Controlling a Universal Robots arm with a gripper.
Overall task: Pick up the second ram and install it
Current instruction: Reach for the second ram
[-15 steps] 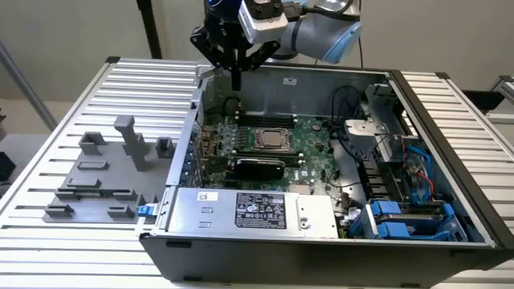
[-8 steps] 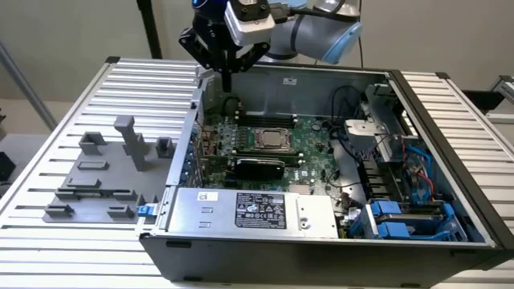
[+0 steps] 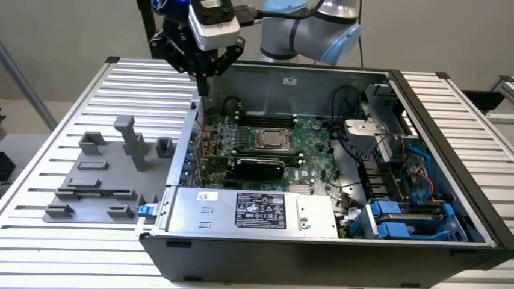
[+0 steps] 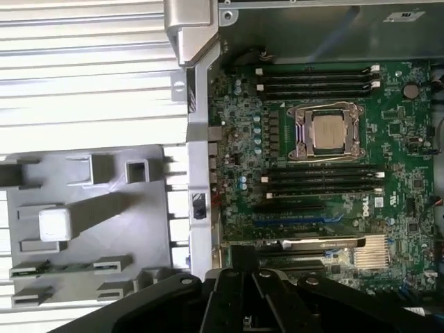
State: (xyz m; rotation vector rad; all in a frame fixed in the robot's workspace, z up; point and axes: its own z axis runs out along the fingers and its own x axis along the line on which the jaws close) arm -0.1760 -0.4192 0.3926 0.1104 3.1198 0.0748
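Arm (image 3: 317, 27): the exterior view's top edge cuts it off above the elbow.
Gripper (image 4: 244, 262): the wrist view's frame edge cuts its dark body, which hides part of the motherboard (image 4: 312, 208) from me.
Fixture slots (image 4: 69, 266): blurred; I can't tell their contents.
Power supply label (image 3: 261, 212): print too small for me to read.

An open dark computer case (image 3: 449, 129) lies on a slatted white worktop (image 3: 56, 253). Inside it, a green motherboard (image 3: 313, 135) carries a square silver processor (image 3: 274, 139) with rows of black memory slots (image 4: 318, 78) on either side. A silver power supply (image 3: 257, 211) with a black label sits at the case's near end, beside blue drive caddies (image 3: 401, 220), and a grey fixture plate (image 3: 88, 180) with upright holders rests on the worktop at the exterior view's left.
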